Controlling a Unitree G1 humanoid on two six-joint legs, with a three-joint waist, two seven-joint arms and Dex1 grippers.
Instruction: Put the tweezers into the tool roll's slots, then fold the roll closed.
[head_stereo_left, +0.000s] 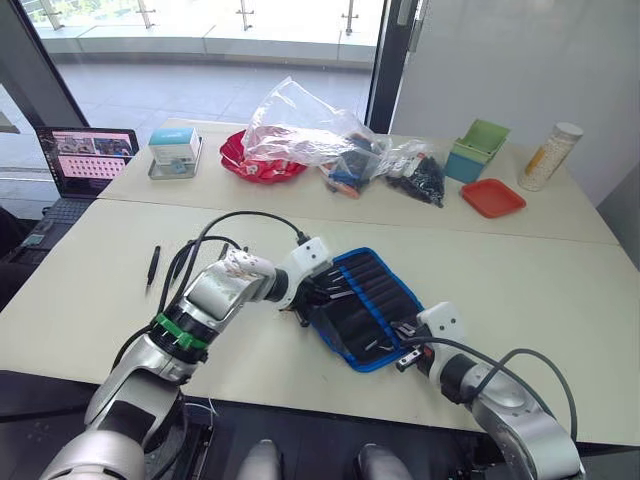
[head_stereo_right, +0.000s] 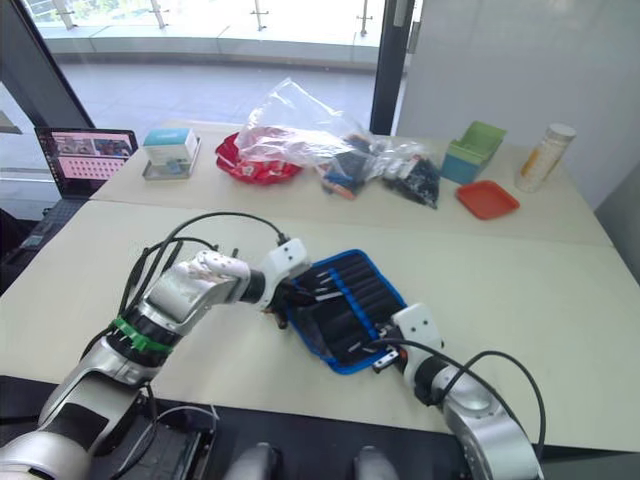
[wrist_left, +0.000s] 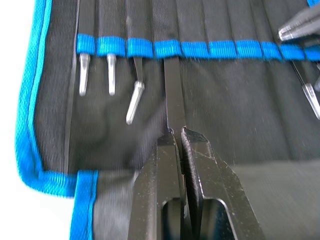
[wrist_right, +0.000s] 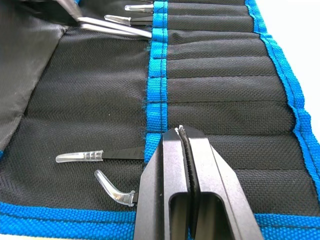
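Note:
The tool roll (head_stereo_left: 368, 300) lies open near the table's front edge, black with blue edging. My left gripper (wrist_left: 177, 134) is at its left end, shut on a slim black tweezer (wrist_left: 171, 95) whose far end sits under the blue band of a slot (wrist_left: 167, 49). Three capped tweezer tips (wrist_left: 111, 75) stick out of neighbouring slots. My right gripper (wrist_right: 181, 131) is shut, its tips against the blue band at the roll's right end, beside two more capped tweezer tips (wrist_right: 80, 157). Some black tweezers lie loose on the table at the left.
A laptop stands beyond the table's left edge. On the far table stand a small box on a tray (head_stereo_left: 175, 150), a red bowl under a clear plastic bag (head_stereo_left: 290, 135), a green box (head_stereo_left: 478, 150), a red tray (head_stereo_left: 493, 197) and a bottle (head_stereo_left: 550, 155).

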